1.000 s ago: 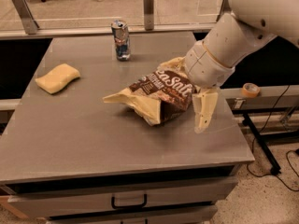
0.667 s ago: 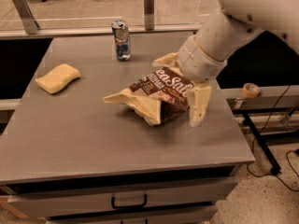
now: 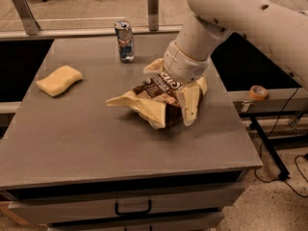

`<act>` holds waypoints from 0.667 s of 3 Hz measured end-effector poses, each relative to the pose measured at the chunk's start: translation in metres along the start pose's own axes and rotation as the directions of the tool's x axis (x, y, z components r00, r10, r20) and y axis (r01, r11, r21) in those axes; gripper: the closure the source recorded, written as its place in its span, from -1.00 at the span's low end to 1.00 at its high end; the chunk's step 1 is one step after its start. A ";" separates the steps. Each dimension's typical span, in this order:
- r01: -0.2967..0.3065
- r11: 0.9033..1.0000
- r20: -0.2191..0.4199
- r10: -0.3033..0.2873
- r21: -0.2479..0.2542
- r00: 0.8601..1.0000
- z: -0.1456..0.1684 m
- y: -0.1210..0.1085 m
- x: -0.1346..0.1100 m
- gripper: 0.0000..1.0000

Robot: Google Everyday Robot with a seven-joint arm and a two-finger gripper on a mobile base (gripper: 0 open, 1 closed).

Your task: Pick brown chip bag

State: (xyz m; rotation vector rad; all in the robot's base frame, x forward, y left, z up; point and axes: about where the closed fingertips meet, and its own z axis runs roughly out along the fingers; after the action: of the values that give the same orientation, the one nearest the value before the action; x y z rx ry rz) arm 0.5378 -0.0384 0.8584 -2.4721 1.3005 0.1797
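Note:
The brown chip bag [image 3: 153,94] lies crumpled on the grey table [image 3: 91,143], right of centre, dark brown and cream with white lettering partly hidden by my wrist. My gripper [image 3: 196,97] hangs from the white arm and sits low at the bag's right end. One cream finger [image 3: 189,105] stands in front of the bag's right edge and the other shows just behind it. The fingers look open, with a gap between them, and they hold nothing.
A silver and blue can [image 3: 125,41] stands upright at the back of the table. A pale yellow sponge-like block [image 3: 59,80] lies at the left. A tape roll [image 3: 258,91] sits on a ledge to the right. A drawer handle [image 3: 132,208] is below the front edge.
The arm has moved left and down, bringing the gripper from beside the bag's right side onto its right end. The bag has stayed where it was.

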 end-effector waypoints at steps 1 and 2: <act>0.051 0.997 -0.028 -0.053 -0.060 0.998 0.019 -0.009 -0.006 -0.65; 0.091 0.991 -0.034 -0.094 -0.099 0.995 0.029 -0.016 -0.013 -0.17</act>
State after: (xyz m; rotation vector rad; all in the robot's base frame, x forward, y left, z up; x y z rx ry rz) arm 0.5448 -0.0096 0.8390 -2.6245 1.2162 0.1777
